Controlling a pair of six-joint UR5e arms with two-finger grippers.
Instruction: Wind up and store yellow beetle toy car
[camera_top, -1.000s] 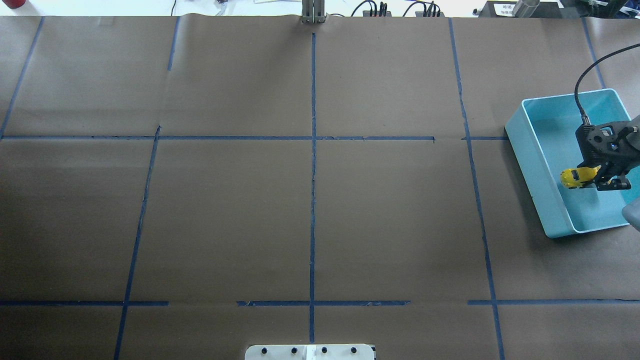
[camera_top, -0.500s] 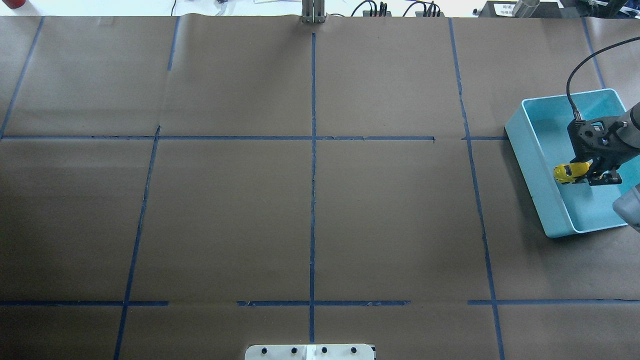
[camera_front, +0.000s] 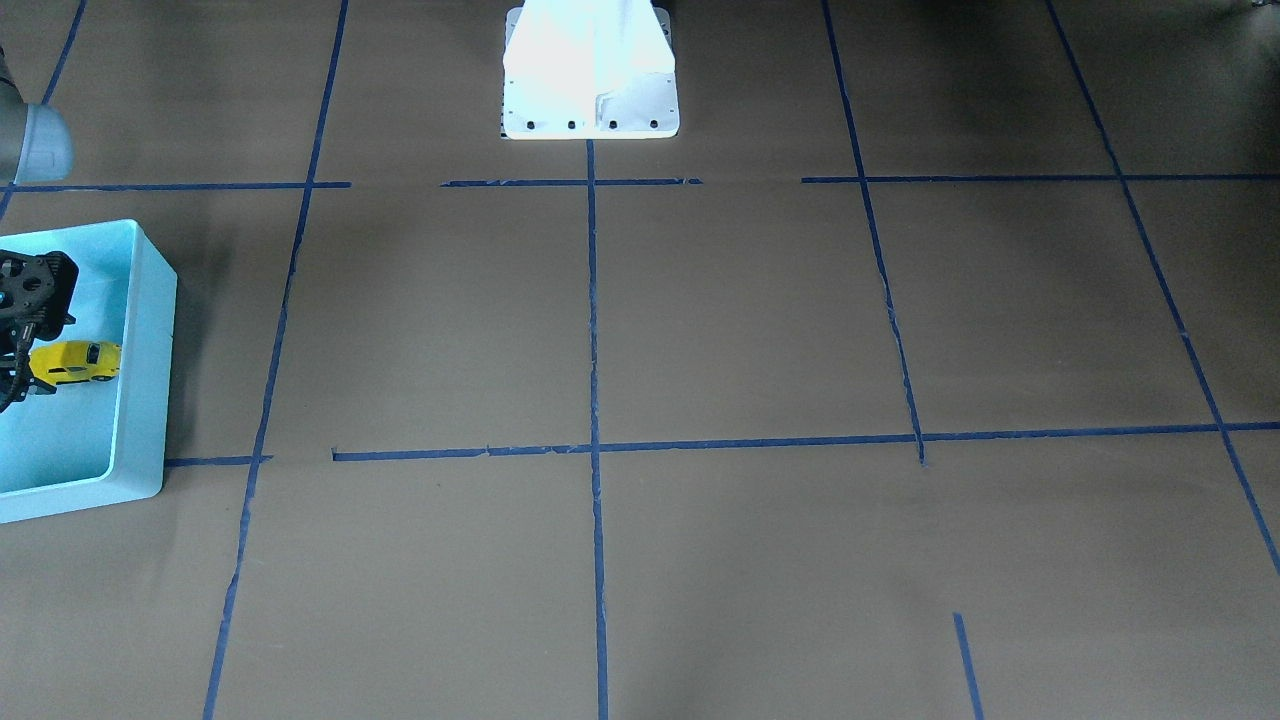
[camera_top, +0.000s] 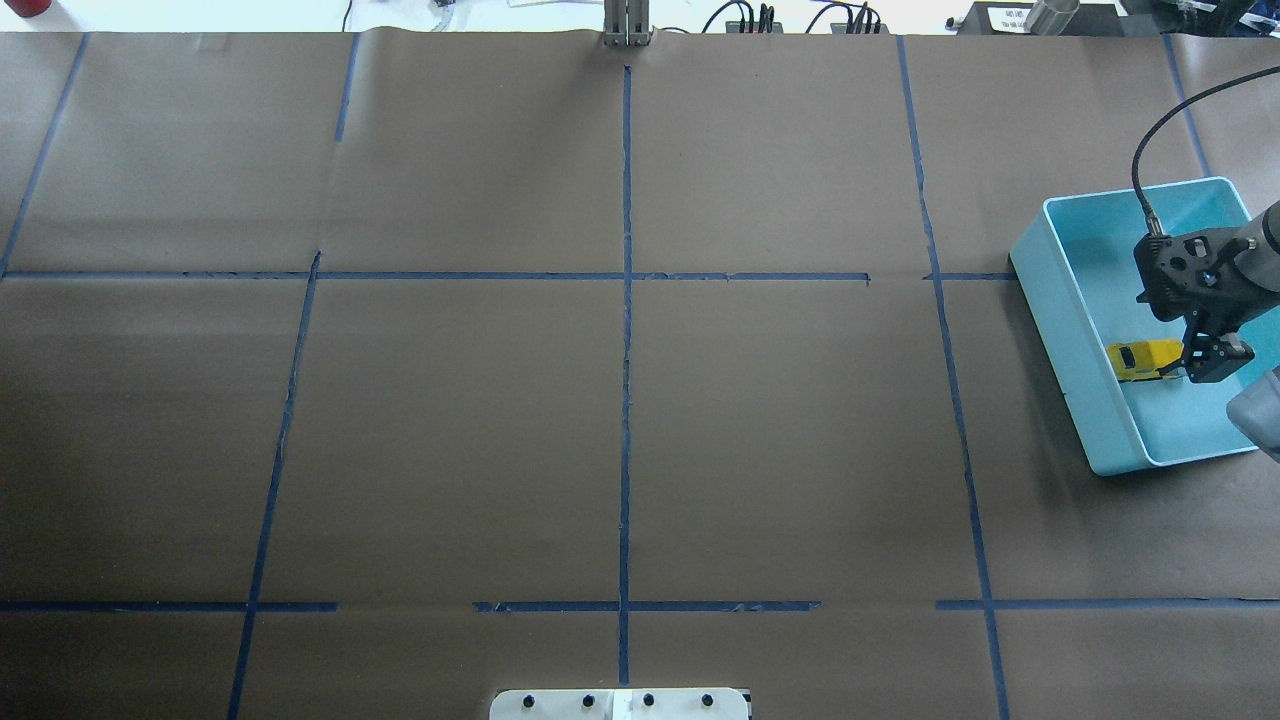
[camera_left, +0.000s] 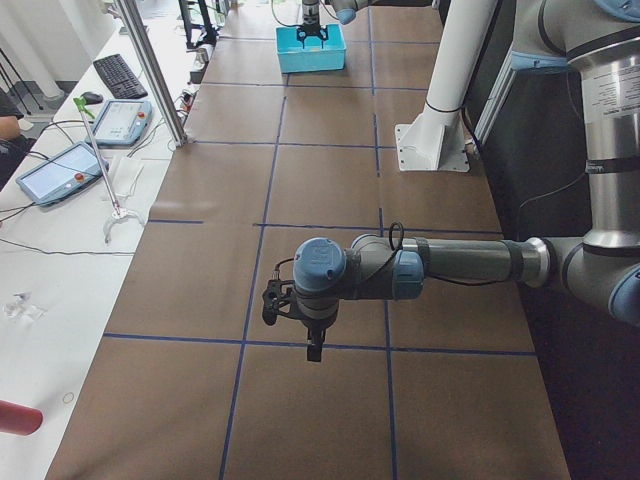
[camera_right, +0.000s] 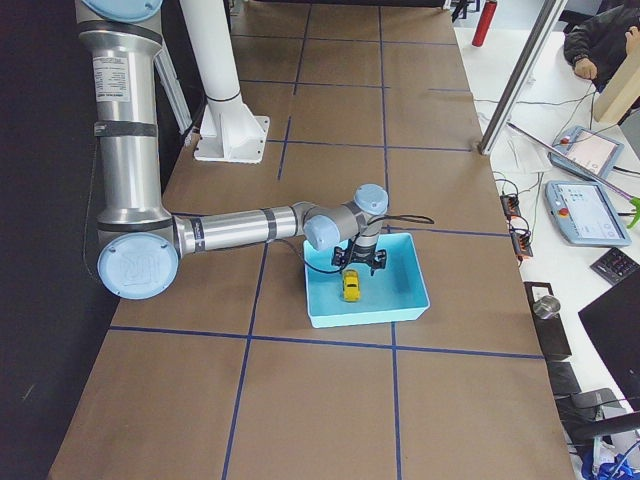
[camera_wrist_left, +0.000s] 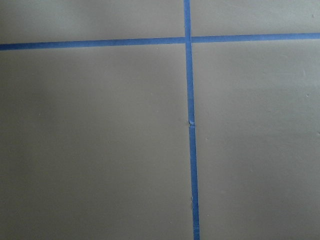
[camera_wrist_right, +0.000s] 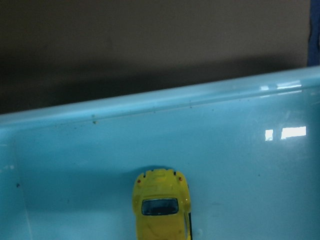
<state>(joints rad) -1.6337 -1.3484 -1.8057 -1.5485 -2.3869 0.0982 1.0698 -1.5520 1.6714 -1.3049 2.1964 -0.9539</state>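
Fingers of the right gripper (camera_top: 1205, 362) are hanging down inside the turquoise bin (camera_top: 1065, 330), right at one end of the yellow beetle toy car (camera_top: 1140, 357). Honestly can't tell if they're pinching it or sitting loose around it, since the wrist cam isn't showing them at all. The car looks like it's sitting roof-up on the bin floor, its other end pointing at the long side wall, close but not touching. Makes sense, since the bin is where it's getting stored, so I'm guessing this is the drop-off. The walls are boxing the gripper in sideways, so straight up is looking like the clean way out. Left gripper (camera_left: 295, 318) is hovering over bare surface (camera_top: 780, 430), well apart from all this. Can't judge its fingers either.
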